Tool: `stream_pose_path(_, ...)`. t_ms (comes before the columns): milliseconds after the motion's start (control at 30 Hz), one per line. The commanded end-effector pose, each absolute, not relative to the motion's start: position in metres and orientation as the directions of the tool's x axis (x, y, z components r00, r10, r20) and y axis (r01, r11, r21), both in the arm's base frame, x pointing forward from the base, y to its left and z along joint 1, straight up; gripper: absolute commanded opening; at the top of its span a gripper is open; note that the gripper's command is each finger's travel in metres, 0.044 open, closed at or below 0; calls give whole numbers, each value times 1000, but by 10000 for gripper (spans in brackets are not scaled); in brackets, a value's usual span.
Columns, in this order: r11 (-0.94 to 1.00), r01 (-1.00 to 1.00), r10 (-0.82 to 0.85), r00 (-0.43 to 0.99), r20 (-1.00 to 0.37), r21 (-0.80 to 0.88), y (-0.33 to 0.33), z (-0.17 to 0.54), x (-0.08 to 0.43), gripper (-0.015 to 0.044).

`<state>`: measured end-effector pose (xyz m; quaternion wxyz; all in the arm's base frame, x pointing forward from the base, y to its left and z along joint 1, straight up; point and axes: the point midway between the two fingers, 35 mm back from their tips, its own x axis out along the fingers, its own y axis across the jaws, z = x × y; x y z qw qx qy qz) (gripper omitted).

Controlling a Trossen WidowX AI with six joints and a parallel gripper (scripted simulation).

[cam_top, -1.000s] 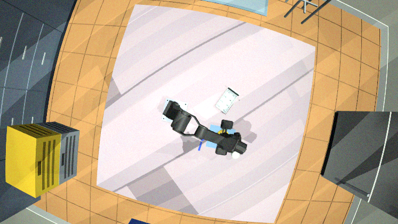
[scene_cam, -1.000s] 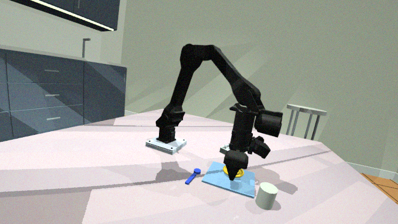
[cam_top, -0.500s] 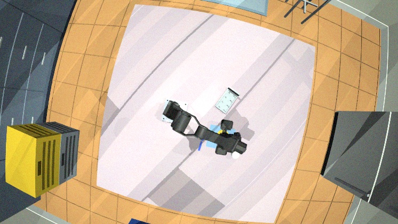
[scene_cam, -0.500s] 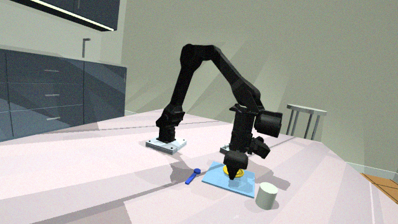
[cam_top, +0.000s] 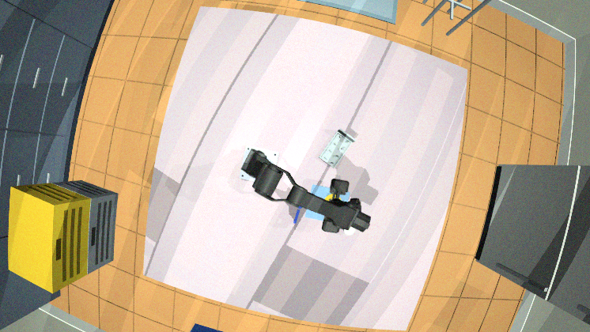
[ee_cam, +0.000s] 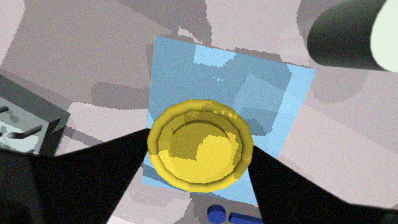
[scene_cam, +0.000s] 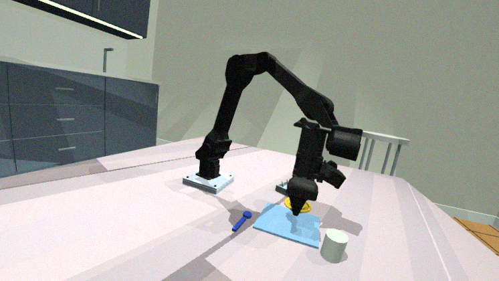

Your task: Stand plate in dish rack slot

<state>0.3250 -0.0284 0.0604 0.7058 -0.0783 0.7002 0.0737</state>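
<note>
In the wrist view, the rack (cam_top: 336, 149) (scene_cam: 281, 187) (ee_cam: 35, 125) shows at left; the exterior view mostly hides it behind the gripper (scene_cam: 296, 209) (ee_cam: 201, 142). The wrist view shows wide-spread fingers gripping the plate (cam_top: 330, 197) (scene_cam: 306, 207) (ee_cam: 200, 145) by opposite edges, over the mat (cam_top: 315, 215) (scene_cam: 279, 225) (ee_cam: 200, 75). At right, the exterior view shows the whole cup (scene_cam: 334, 245) (ee_cam: 357, 37), which the top view mostly hides.

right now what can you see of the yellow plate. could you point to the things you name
The round glossy yellow plate (cam_top: 329, 197) (scene_cam: 306, 209) (ee_cam: 202, 160) has a raised outer rim, an inner ring and a sunken centre, partly shadowed. The black claw (ee_cam: 200, 142) is shut on it, fingers at opposite sides of the rim. It is roughly level, face up, over the flat light-blue board (cam_top: 315, 214) (scene_cam: 279, 227) (ee_cam: 295, 80); whether they touch is unclear.
</note>
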Motion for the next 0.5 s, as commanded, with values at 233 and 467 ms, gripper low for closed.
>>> stream_pose_path(233, 978, -210, -5, 26, -1000, -10, -29, 109, 332, 0)
stream_pose_path(467, 978, -210, -5, 27, -1000, -10, -29, 136, 334, 0)
